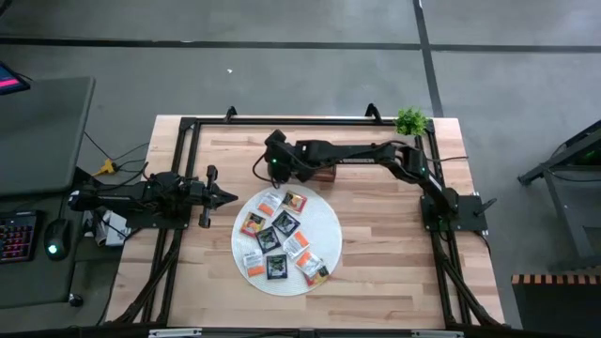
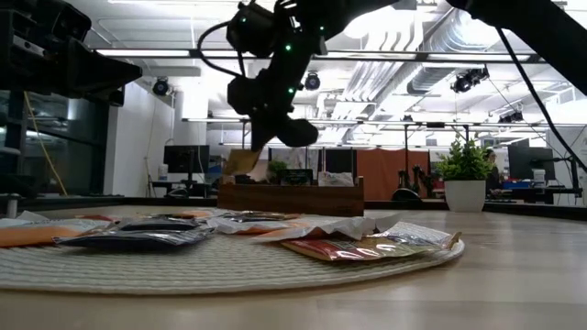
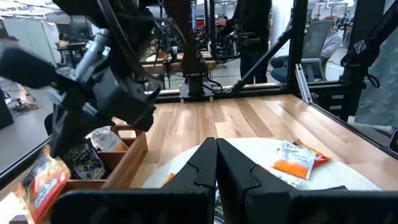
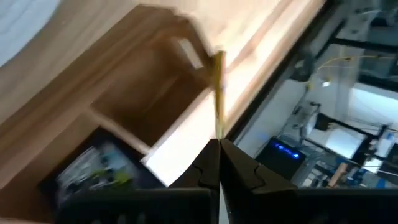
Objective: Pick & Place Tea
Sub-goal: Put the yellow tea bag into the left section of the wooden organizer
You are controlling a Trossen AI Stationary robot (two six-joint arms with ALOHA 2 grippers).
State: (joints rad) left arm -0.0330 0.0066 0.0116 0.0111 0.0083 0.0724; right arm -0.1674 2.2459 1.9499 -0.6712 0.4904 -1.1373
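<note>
Above wooden tray (image 4: 134, 115), right arm's fingers (image 4: 214, 163) clamped on orange sachet (image 4: 217, 93); left fingers (image 3: 216, 163) together

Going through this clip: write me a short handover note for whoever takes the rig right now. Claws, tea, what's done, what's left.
Right claw: shut on an orange sachet, held edge-on above the wooden tray, over an empty compartment.
Left claw: shut, empty, waiting at the left edge of the round mat.
Done: at least one dark sachet already lies in a tray compartment.
Left: release the held sachet into the tray, then move the remaining sachets, about ten, still scattered on the mat.
</note>
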